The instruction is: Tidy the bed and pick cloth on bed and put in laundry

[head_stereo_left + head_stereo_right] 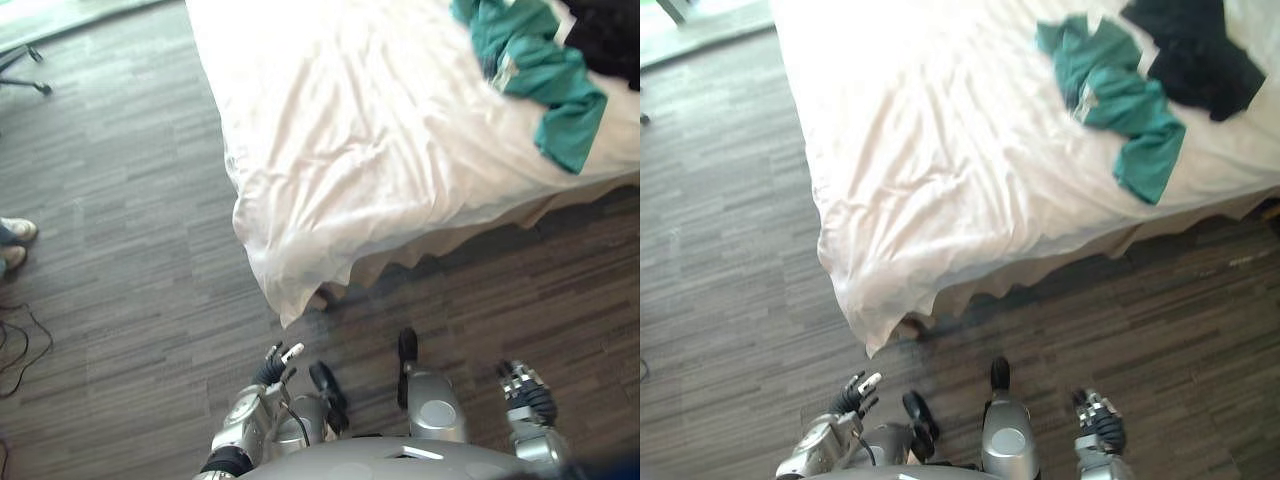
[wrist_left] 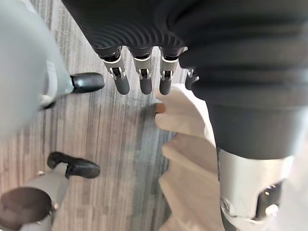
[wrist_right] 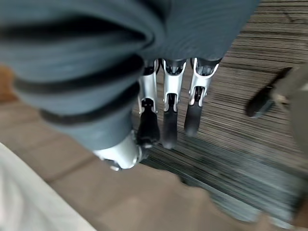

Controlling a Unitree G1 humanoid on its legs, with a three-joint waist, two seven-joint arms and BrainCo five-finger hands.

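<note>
So the thing to sort out here is which hand goes for the clothes. The teal cloth lies crumpled on the bed, over toward its right side. Its long axis runs diagonally from deeper in the bed down toward the near edge, and the lower end stops just short of that edge. A black cloth sits right behind it, touching or slightly overlapping it, farther from the near edge.

Both hands are down low over the floor, nowhere near the clothes yet. The left hand hangs just below the bed's near corner, where the white sheet droops off. In its wrist view the fingers point straight down, relaxed, with nothing in them. The right hand hangs near the near edge of the bed, and its fingers are partly curled and still opening, with nothing held.

My read is that the teal cloth is ahead of the right hand and a bit to its right, up on the bed, while the left hand would have to cross the whole corner to get there. So the right hand is clearly nearer. I'd expect a step toward the bed's right side first, then a reach for that lower end by the near edge.
</note>
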